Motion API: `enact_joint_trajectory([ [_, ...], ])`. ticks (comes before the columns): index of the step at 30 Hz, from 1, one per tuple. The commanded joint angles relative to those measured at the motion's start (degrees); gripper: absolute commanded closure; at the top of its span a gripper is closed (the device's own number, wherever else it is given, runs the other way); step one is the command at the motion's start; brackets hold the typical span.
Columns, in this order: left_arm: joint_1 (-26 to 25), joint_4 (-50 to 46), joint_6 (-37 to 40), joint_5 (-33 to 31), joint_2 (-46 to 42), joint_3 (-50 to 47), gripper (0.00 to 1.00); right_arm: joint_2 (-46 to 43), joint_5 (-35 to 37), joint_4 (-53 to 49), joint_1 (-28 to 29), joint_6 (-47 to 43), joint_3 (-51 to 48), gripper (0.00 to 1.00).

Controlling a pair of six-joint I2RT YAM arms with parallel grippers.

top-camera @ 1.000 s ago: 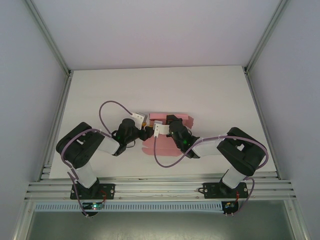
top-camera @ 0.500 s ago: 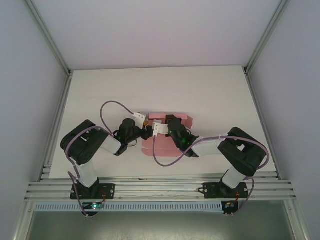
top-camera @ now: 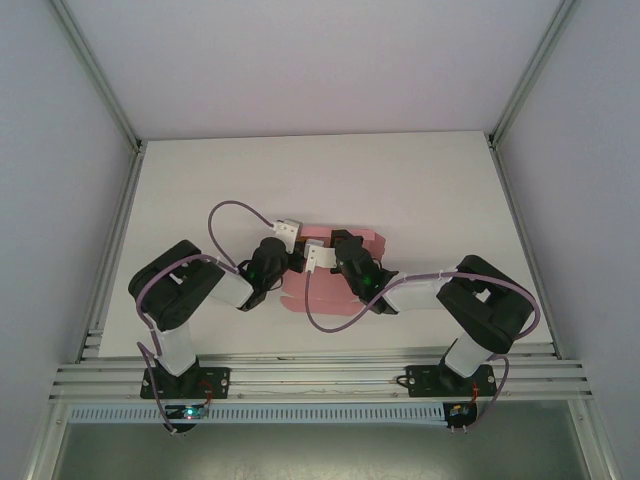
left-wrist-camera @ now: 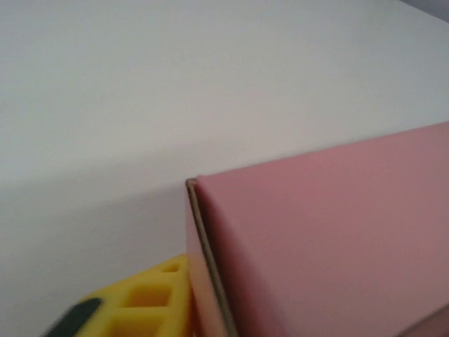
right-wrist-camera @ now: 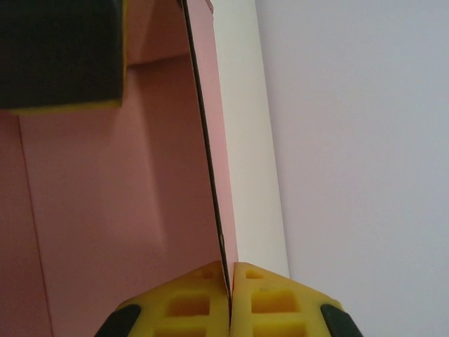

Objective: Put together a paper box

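Note:
The pink paper box (top-camera: 335,283) lies partly folded at mid-table between both arms. My left gripper (top-camera: 297,262) is at its left side. In the left wrist view one yellow finger (left-wrist-camera: 144,303) presses flat against an upright pink wall (left-wrist-camera: 330,239), whose raw edge (left-wrist-camera: 205,253) runs up between the jaws; the other finger is hidden behind the card. My right gripper (right-wrist-camera: 230,298) is shut on the thin edge of another upright pink panel (right-wrist-camera: 119,196), held near the box's back left (top-camera: 325,256). A black-padded finger of the left gripper (right-wrist-camera: 59,56) shows beyond it.
The white table (top-camera: 420,190) has free room behind and to both sides of the box. Aluminium rails (top-camera: 320,378) run along the near edge and up the sides. Purple cables (top-camera: 225,210) loop off both wrists.
The left gripper has moved right, in against the box, and its jaws have closed onto the pink wall. The right gripper has kept its pinch and place.

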Motion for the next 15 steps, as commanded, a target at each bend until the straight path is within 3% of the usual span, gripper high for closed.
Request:
enact_joint_trajectory([
  [1, -0.76, -1.47, 1.29, -11.4, 1.76, 2.0, 0.94, -0.02, -4.55, -6.19, 1.58, 2.46, -0.47, 1.0],
  [3, -0.79, -1.22, 1.37, -12.82, 2.35, 1.68, 1.0, -0.19, -4.09, -6.26, 1.43, 2.41, -0.52, 1.0],
  [10, -0.95, -0.04, 0.02, -21.59, 4.51, 0.6, 1.0, -1.22, -3.39, -7.09, 1.09, 3.21, -0.62, 1.0],
  [15, -1.23, 5.37, 1.8, -19.86, 6.21, -2.34, 1.0, -1.27, -2.37, -7.58, 0.93, 3.29, -0.55, 1.0],
])
